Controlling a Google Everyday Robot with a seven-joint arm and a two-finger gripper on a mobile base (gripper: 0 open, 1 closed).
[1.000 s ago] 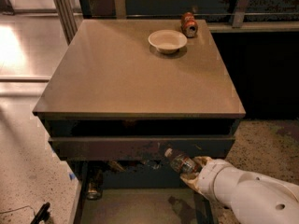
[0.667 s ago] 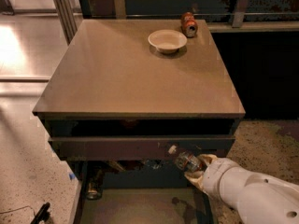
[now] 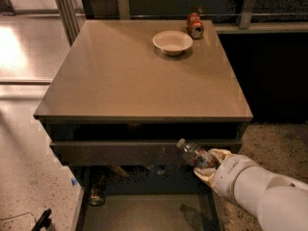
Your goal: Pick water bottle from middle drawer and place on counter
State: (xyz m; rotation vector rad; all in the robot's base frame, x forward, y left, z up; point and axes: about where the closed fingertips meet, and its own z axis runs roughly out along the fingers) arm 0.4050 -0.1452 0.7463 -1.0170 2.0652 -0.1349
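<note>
The water bottle (image 3: 194,153) is clear with a white cap and a dark label. It is tilted, cap up and to the left, in front of the dark drawer front. My gripper (image 3: 208,166) is at the lower right, shut on the water bottle's lower half, with the white arm behind it. The middle drawer (image 3: 144,211) is open below, showing a pale grey floor between dark walls. The counter (image 3: 130,76) is a large tan-brown top above the drawers.
A cream bowl (image 3: 172,42) and a red soda can (image 3: 195,25) lying on its side sit at the counter's far side. A scratched dark drawer front (image 3: 120,152) lies under the counter edge. A dark can (image 3: 96,194) lies on its side at the left in the open drawer.
The gripper has lifted the water bottle a little higher and to the right, from the open drawer up in front of the dark drawer front.
</note>
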